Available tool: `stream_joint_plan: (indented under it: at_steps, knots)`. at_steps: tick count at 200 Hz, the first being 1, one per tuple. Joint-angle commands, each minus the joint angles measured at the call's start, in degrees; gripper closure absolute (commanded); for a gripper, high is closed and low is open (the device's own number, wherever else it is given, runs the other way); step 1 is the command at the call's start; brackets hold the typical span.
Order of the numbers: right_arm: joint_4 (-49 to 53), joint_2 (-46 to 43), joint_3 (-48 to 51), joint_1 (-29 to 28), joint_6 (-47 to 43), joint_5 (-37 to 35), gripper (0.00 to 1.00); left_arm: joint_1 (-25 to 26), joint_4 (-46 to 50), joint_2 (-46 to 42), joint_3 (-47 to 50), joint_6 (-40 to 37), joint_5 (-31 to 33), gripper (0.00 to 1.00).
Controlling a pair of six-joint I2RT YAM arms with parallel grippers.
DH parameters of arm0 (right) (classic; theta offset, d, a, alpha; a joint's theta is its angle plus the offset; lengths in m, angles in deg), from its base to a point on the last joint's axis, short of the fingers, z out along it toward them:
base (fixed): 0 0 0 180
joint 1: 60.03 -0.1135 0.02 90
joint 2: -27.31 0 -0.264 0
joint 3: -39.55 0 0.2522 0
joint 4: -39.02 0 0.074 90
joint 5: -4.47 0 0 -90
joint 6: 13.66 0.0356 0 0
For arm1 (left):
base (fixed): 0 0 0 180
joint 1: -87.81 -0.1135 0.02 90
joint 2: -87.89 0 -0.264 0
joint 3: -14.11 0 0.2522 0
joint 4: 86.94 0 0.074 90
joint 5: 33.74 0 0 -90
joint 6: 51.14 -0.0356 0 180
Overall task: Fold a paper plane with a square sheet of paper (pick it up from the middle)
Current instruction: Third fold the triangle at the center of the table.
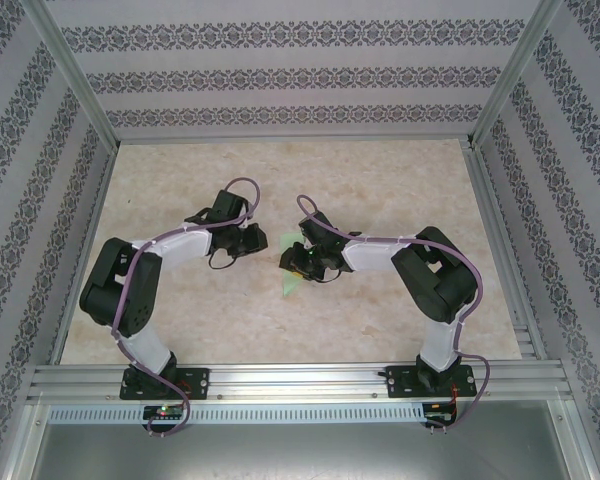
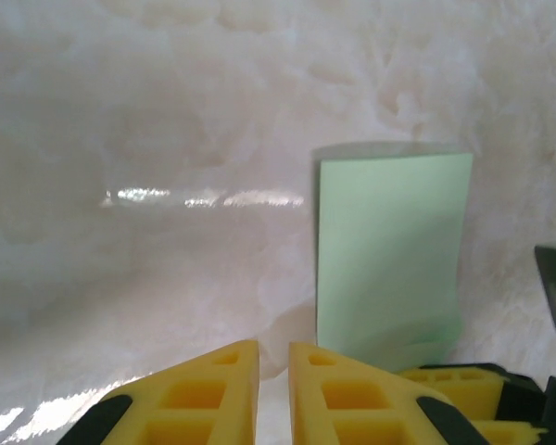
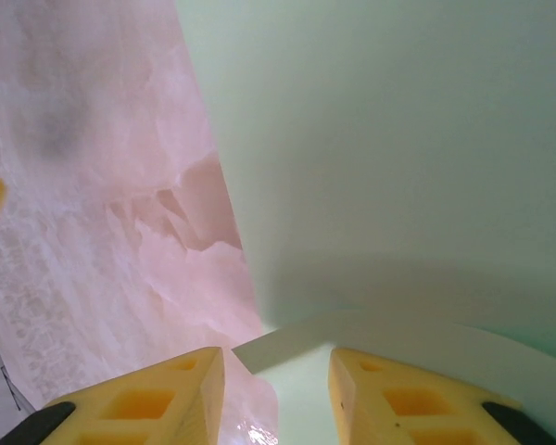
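Observation:
The square sheet of paper (image 1: 290, 280) is pale green and lies folded on the marbled table, at the middle. In the left wrist view the sheet (image 2: 389, 250) is a flat upright rectangle just right of my left gripper (image 2: 273, 357). That gripper's yellow fingers stand a narrow slit apart with only table between them. My right gripper (image 1: 292, 262) sits over the sheet's middle. Seen from the right wrist, the right gripper (image 3: 278, 357) is open. A raised folded edge of the sheet (image 3: 398, 139) lies loose between its fingers. The paper plane is not finished yet.
The two grippers face each other a few centimetres apart at the table's centre; my left gripper (image 1: 255, 240) is to the left of the sheet. A finger of the right gripper (image 2: 463, 385) shows beside the left one. Patterned walls and aluminium rails (image 1: 280, 380) enclose the table.

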Motion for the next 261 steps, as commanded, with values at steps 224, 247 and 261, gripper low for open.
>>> stream_joint_plan:
  at_steps: [224,247,261]
  knots:
    - [2.61,1.13,3.64,1.36,-2.12,-1.90,0.97,5.27,-12.28,2.81,5.51,3.69,-15.32,0.92]
    - [2.66,1.13,3.55,1.38,-2.04,-1.91,0.98,5.55,-12.26,4.07,5.00,3.78,-15.24,0.94]
    - [2.64,1.20,3.55,1.45,-2.04,-1.96,0.98,5.73,-12.32,4.67,4.71,3.88,-15.41,0.95]
